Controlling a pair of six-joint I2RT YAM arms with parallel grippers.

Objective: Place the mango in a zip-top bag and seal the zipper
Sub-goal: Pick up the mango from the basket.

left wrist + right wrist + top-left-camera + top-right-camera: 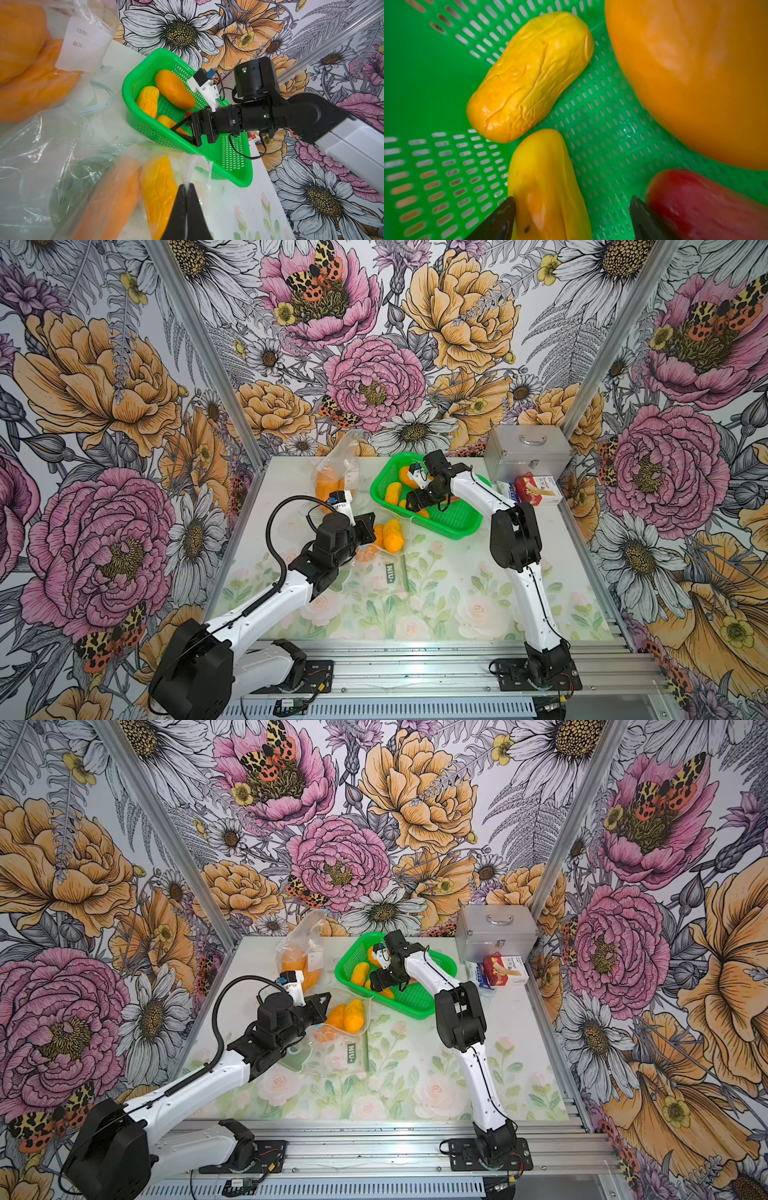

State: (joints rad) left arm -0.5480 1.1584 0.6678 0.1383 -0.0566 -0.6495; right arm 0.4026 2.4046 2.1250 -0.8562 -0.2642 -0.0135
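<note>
The wide-spread right hand [572, 204] is straddling the mango [546, 176] in the basket [425, 83], needing centring before closing; the left hand [187, 188] is pinching the bag [196, 166].

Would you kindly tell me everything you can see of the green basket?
The green basket is a bright plastic bin with rounded corners, a smooth rim and slotted walls and floor. It sits upright near the back of the table, skewed to its edges. Inside lie a wrinkled yellow mango, a smooth orange mango, a red fruit and a smooth yellow mango, which the open right end effector straddles.
</note>
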